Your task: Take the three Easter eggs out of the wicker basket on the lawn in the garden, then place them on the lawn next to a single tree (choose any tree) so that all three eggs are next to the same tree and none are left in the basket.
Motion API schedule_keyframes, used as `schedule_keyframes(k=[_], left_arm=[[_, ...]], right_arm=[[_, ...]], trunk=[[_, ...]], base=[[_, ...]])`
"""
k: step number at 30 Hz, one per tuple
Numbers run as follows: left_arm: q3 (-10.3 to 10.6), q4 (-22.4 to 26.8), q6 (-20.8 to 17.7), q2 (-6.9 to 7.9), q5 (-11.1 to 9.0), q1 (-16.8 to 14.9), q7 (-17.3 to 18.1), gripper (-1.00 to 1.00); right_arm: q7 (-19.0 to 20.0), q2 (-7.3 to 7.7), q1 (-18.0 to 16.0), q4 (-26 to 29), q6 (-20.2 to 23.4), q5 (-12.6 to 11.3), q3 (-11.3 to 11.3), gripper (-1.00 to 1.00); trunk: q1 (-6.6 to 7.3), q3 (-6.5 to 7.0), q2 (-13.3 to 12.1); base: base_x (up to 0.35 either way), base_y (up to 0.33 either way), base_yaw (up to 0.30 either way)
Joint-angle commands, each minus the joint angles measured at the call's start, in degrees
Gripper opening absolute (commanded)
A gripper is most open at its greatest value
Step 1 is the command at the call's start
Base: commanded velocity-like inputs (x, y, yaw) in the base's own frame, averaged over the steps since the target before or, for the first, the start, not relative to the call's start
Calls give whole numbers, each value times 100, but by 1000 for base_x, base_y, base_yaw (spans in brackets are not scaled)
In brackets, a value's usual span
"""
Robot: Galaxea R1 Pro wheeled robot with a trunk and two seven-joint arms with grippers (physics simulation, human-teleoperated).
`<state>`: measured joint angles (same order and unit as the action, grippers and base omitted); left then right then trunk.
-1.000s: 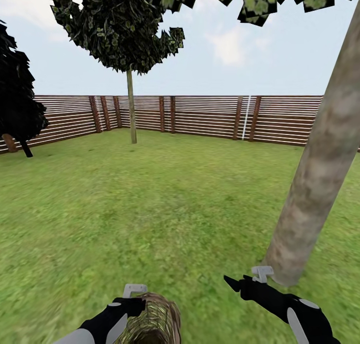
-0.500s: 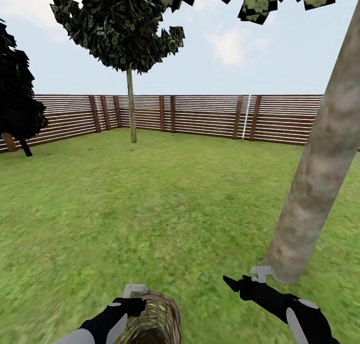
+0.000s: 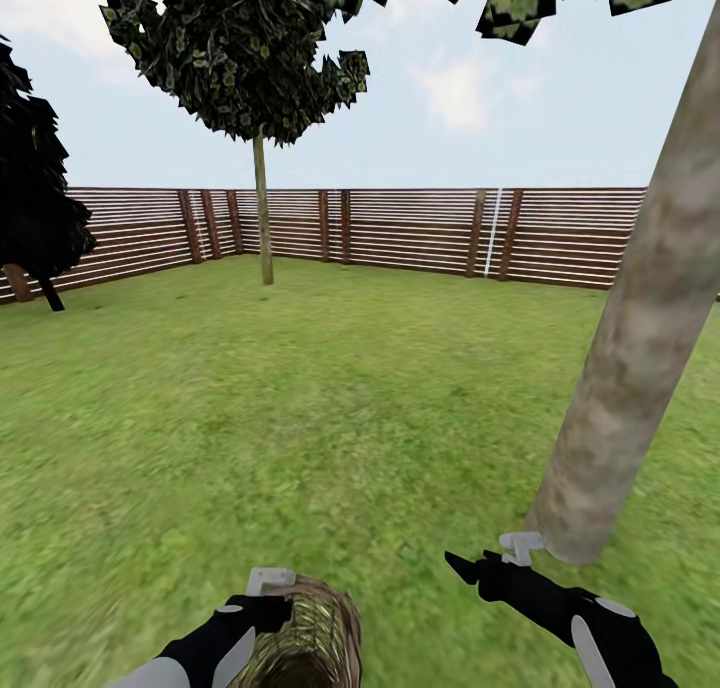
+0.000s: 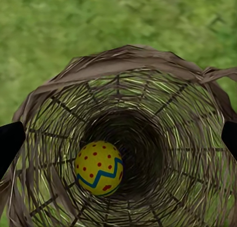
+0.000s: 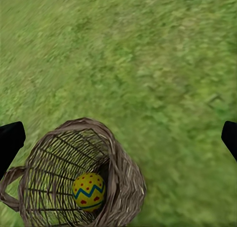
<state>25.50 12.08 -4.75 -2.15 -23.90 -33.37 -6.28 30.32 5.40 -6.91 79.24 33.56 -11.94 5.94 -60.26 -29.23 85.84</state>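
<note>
Left gripper [image 3: 272, 580] hovering just over the wicker basket [image 3: 305, 643] at the near edge of the head view, fingers spread wide apart, one at each edge of the left wrist view with the basket mouth between them, gripping nothing. Right gripper [image 3: 492, 556] likewise spread open and empty, hanging over the lawn [image 3: 330, 408] close to the foot of the thick pale tree [image 3: 625, 368]. One Easter egg [image 4: 98, 167] visible deep in the basket, yellow with red dots and a blue-green zigzag, resting against the woven wall near the bottom; seen again from the right wrist view [image 5: 89, 191]. No other eggs to be made out. Probably light, hard and smooth, so apt to roll or squirt out of a pinch; best taken across its widest part, fingers squarely on opposite sides, squeeze kept gentle. Basket deep and narrow, open twigs likely stiff yet springy: a straight descent down the middle needed to avoid snagging the rim, and the light basket liable to tip or shift if nudged.
</note>
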Motion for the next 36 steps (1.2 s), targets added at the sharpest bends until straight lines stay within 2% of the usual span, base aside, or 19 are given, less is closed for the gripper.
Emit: schedule_keyframes(k=[1, 36], left_arm=[[47, 13, -28, 3, -48, -2, -39, 100], [54, 10, -17, -50, -57, -2, -37, 100]], right_arm=[[16, 1, -4, 4, 45, -38, 9, 100], [55, -4, -4, 4, 42, -36, -12, 100]], trunk=[[-22, -24, 45], [-791, -653, 1449]], base=[[0, 0, 0], [0, 0, 0]])
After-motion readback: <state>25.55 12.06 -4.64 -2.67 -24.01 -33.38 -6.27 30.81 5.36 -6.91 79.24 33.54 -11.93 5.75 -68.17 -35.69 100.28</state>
